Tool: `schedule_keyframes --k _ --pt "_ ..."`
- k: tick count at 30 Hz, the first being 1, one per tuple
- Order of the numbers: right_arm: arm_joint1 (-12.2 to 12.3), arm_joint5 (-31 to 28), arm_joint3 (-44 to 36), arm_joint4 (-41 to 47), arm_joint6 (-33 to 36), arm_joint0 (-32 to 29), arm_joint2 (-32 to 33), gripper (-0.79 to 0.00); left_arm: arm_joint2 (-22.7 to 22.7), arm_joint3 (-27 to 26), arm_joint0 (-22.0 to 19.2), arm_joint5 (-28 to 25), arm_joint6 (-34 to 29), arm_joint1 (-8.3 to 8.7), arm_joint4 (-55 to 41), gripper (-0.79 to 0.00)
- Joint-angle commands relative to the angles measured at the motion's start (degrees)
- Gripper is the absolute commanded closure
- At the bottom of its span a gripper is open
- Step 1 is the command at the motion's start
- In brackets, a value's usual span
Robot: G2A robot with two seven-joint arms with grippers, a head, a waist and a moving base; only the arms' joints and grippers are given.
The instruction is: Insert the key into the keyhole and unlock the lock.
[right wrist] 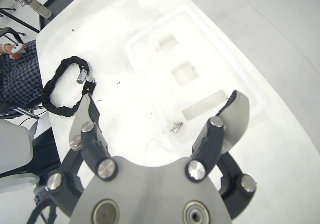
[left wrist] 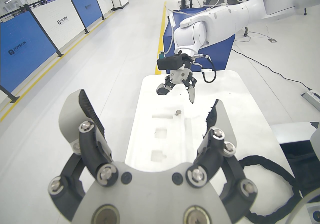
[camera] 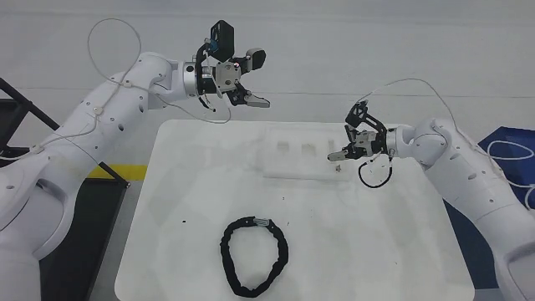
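A small metal key (right wrist: 176,127) lies on the white foam tray (right wrist: 260,106), just below and between the fingers of my open right gripper (right wrist: 160,100). From above, the key (camera: 337,167) sits under the right gripper (camera: 341,155) at the tray's right end. The black chain lock (camera: 253,255) forms a loop near the table's front edge, its silver cylinder (right wrist: 82,76) at the top of the loop. My left gripper (camera: 259,79) hovers open beyond the table's far left corner, holding nothing. The left wrist view shows the key (left wrist: 178,112) below the open right gripper (left wrist: 177,93).
The tray (camera: 276,167) has three shallow recesses (left wrist: 160,132) and spans the back middle of the white table (camera: 401,251). A tiny ring (right wrist: 193,68) rests beside one recess. Bare tabletop separates tray and chain lock (left wrist: 275,175).
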Motion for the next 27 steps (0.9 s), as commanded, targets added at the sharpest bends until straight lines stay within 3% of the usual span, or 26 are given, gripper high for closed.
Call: schedule_keyframes --k 1,12,20,27 --pt "-0.26 3.38 -0.76 -1.07 0.64 -0.33 -0.39 -0.785 0.00 0.00 0.00 0.00 0.00 0.00 -0.01 -0.785" --pt "-1.20 22.19 -7.19 -0.68 8.73 -2.99 -0.95 -0.785 0.00 0.00 0.00 0.00 0.00 0.00 -0.01 -0.785" --pt "-0.24 37.80 -12.11 2.27 13.02 -7.03 2.52 -0.785 0.00 0.00 0.00 0.00 0.00 0.00 -0.01 -0.785" --pt "0.56 45.02 -15.68 1.86 13.98 -9.62 5.27 -0.785 0.00 0.00 0.00 0.00 0.00 0.00 -0.01 -0.785"
